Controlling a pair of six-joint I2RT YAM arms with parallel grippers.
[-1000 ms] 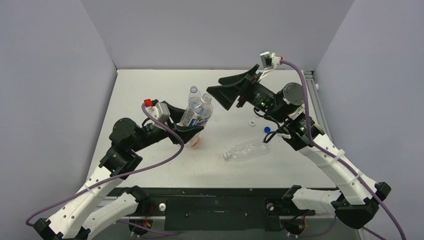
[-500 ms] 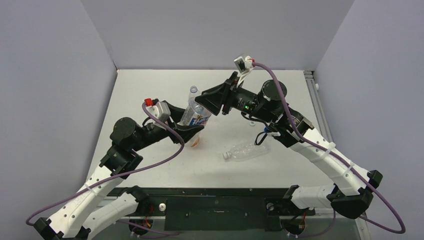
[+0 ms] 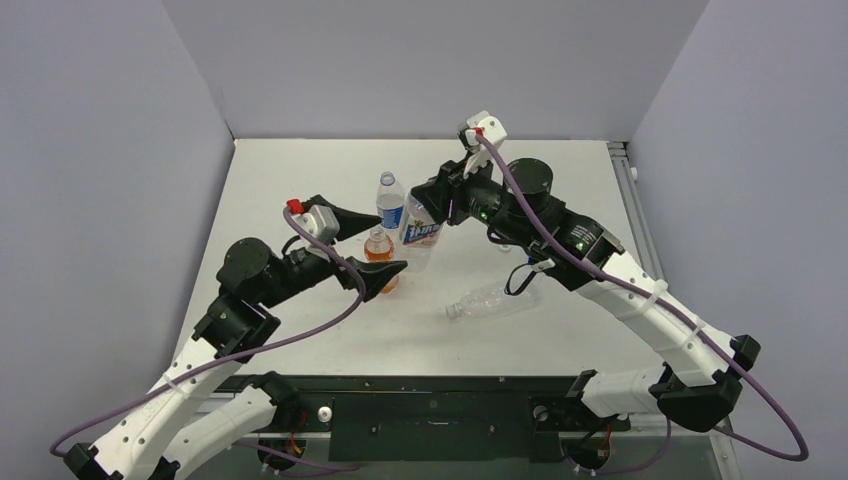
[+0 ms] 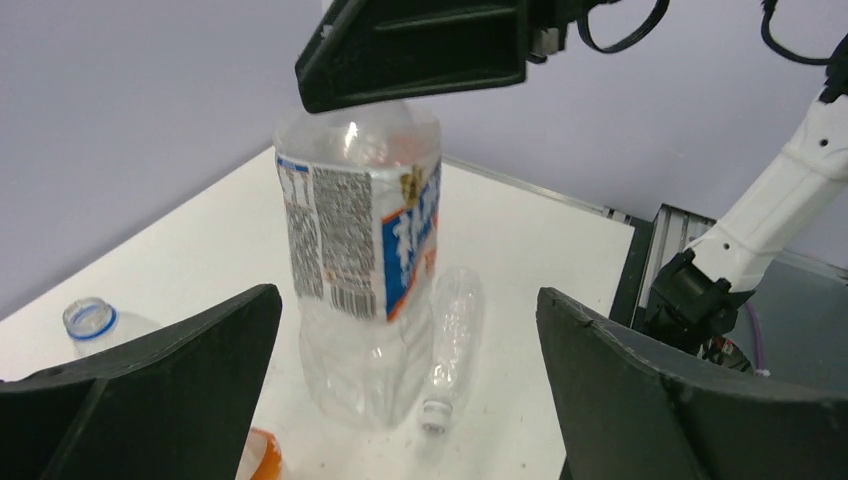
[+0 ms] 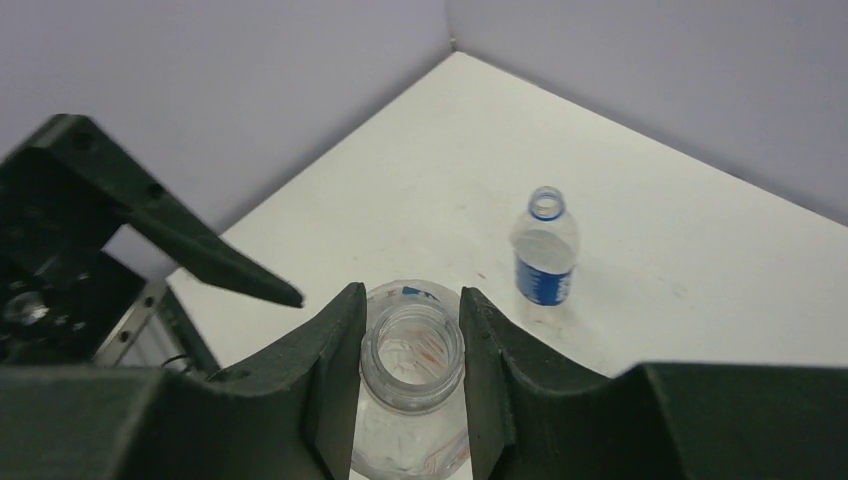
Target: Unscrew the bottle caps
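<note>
The short bottle with the blue-white label [image 3: 421, 229] hangs upright in the air, its mouth [image 5: 413, 345] bare of a cap. My right gripper [image 3: 433, 200] is shut on its neck from the side. My left gripper [image 3: 374, 246] is open and apart from that bottle, which shows ahead of its wide-set fingers [image 4: 160, 380] in the left wrist view [image 4: 360, 250]. The orange bottle [image 3: 379, 256] stands between the left fingers, its top at the lower edge [image 4: 262, 458]. The Pepsi bottle [image 3: 390, 205] stands uncapped [image 5: 545, 255]. A loose bottle cap shows.
The plain unlabelled bottle [image 3: 492, 298] lies on its side right of centre, also seen behind the labelled one [image 4: 455, 330]. The right arm [image 3: 560, 235] stretches over the middle of the white table [image 3: 300, 170]. Grey walls close three sides.
My left gripper opened and let go of the labelled bottle. My right gripper swung in from the right and shut on its neck. The bottle now hangs upright, slightly further right.
</note>
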